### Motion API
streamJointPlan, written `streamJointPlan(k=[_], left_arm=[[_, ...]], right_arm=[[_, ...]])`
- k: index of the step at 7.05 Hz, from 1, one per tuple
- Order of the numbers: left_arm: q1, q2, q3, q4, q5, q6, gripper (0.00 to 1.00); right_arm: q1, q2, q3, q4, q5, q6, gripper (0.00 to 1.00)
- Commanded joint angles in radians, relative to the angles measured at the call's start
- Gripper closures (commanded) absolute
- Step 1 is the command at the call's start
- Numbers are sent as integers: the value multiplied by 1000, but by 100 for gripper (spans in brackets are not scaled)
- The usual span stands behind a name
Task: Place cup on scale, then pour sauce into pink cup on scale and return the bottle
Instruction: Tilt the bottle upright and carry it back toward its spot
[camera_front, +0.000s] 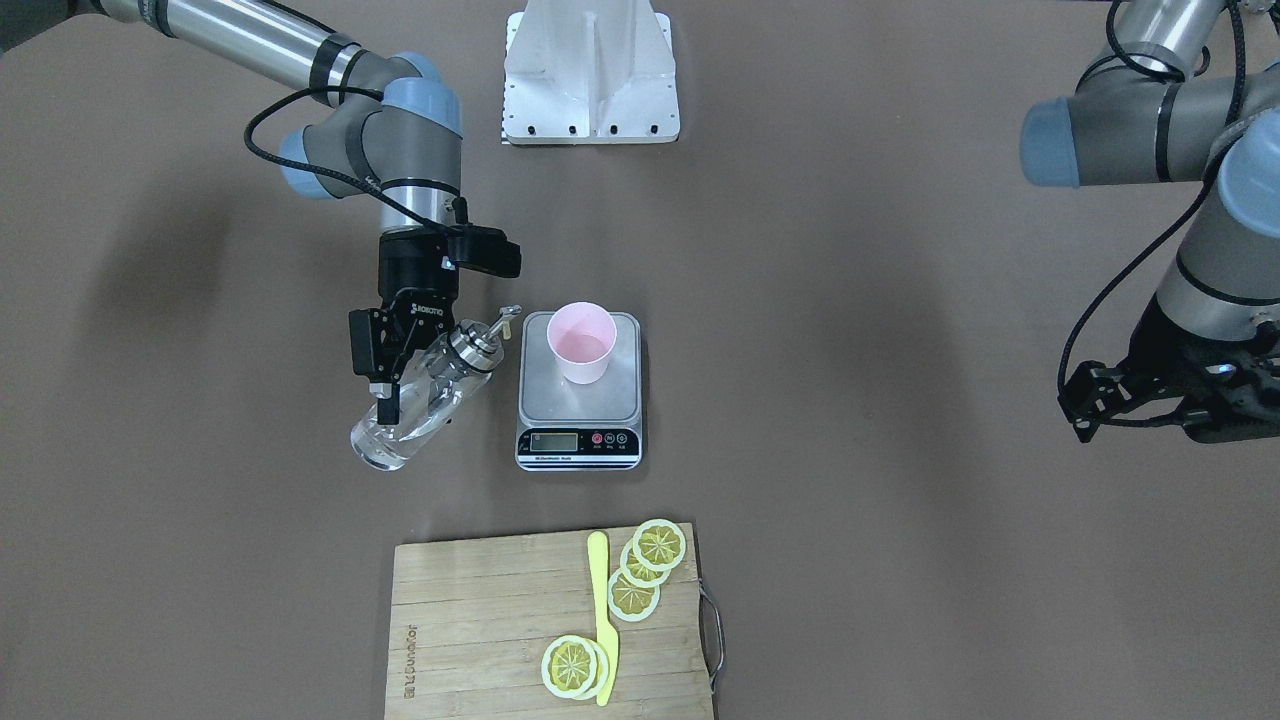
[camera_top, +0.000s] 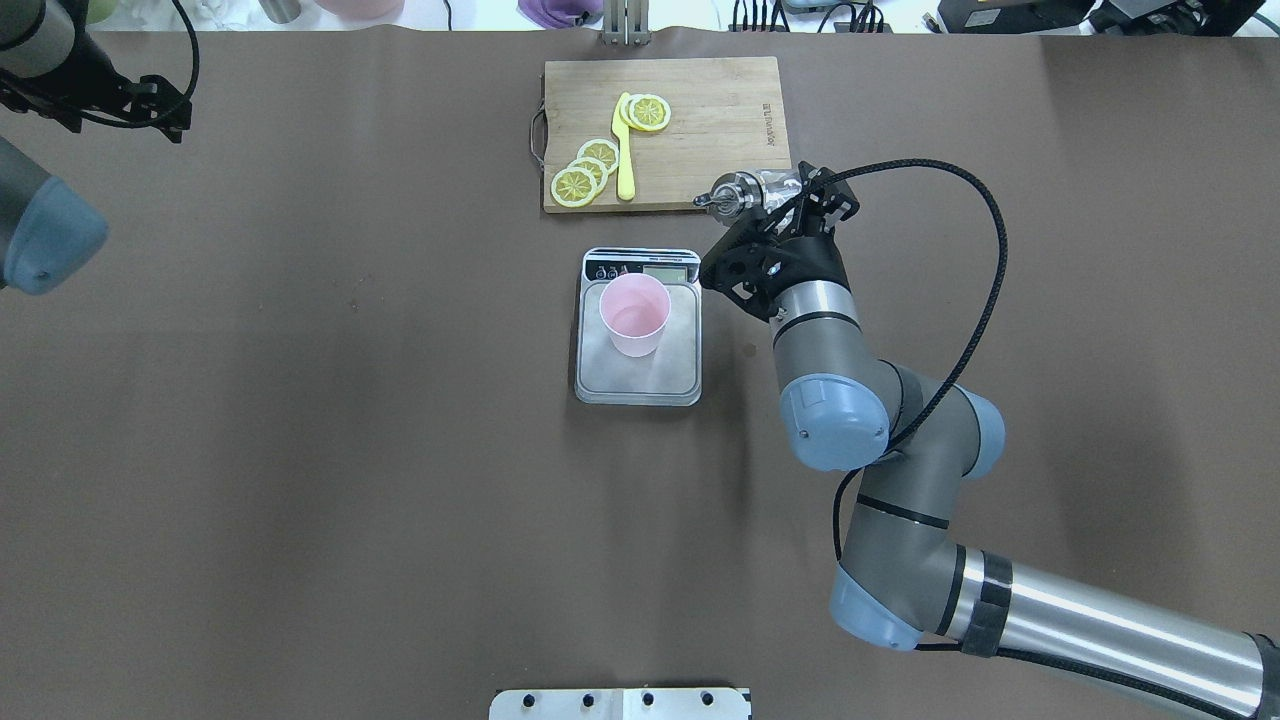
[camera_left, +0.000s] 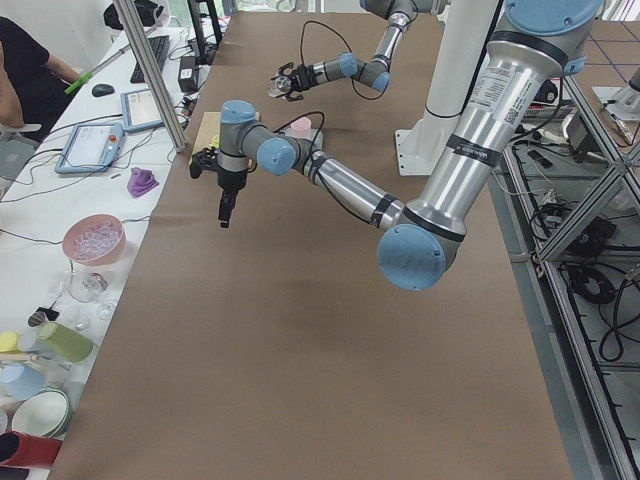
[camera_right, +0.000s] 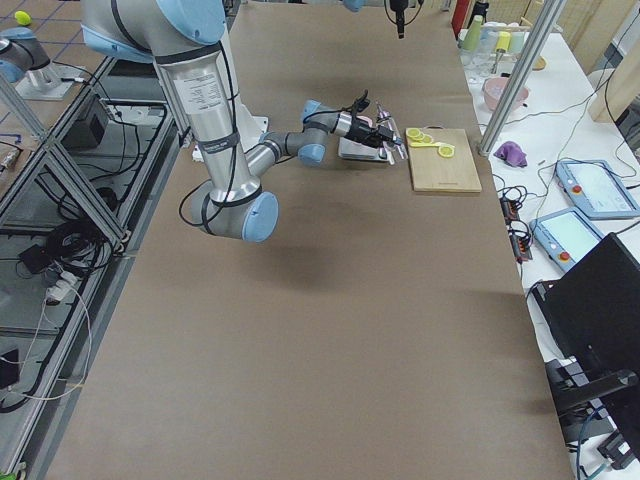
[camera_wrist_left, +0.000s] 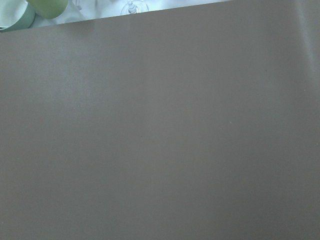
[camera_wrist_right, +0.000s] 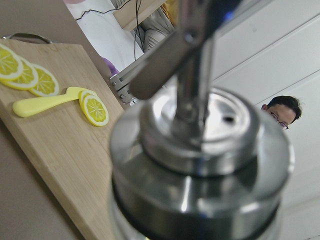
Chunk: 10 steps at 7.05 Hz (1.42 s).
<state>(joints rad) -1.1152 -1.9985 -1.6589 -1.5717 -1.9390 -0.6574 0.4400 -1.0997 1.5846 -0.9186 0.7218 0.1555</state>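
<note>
The pale pink cup (camera_front: 582, 340) stands upright on the steel platform of the scale (camera_front: 541, 397), also in the overhead view (camera_top: 633, 315). My right gripper (camera_front: 400, 400) is shut on the clear glass bottle (camera_front: 425, 420) and holds it tilted above the table beside the scale. Its metal pourer cap (camera_front: 478, 343) points toward the cup, and the spout stops short of the rim. The cap fills the right wrist view (camera_wrist_right: 200, 145). Clear sauce shows in the bottle's lower end. My left gripper (camera_front: 1085, 400) hangs open and empty far off at the table's side.
A wooden cutting board (camera_front: 470, 630) with lemon slices (camera_front: 650, 565) and a yellow knife (camera_front: 603, 620) lies in front of the scale's display side. A white mount plate (camera_front: 590, 70) sits at the robot's edge of the table. Bowls and cups stand beyond the table's far edge.
</note>
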Motion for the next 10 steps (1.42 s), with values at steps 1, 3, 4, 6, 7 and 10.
streamJointPlan(k=[1,3,4,6,7,10], left_arm=[[0,-2,-4,1,0,-2,1],[0,3,-9,1,0,-2,1],[0,7,-10,1,0,-2,1],[-6,18,-9,-1,-1,5,1],[-8,32,-9,-2,-2,13,1],[-50,89,16,21,-11,190,1]], right_arm=[[32,-48,35,7,57,145,100],[80,-112,54,97,131,174,100],[98,-129,54,109,152,191,100],[114,-135,57,112,197,407,100],[123,-137,57,112,208,442,100],[163,-247,68,248,264,533,100]])
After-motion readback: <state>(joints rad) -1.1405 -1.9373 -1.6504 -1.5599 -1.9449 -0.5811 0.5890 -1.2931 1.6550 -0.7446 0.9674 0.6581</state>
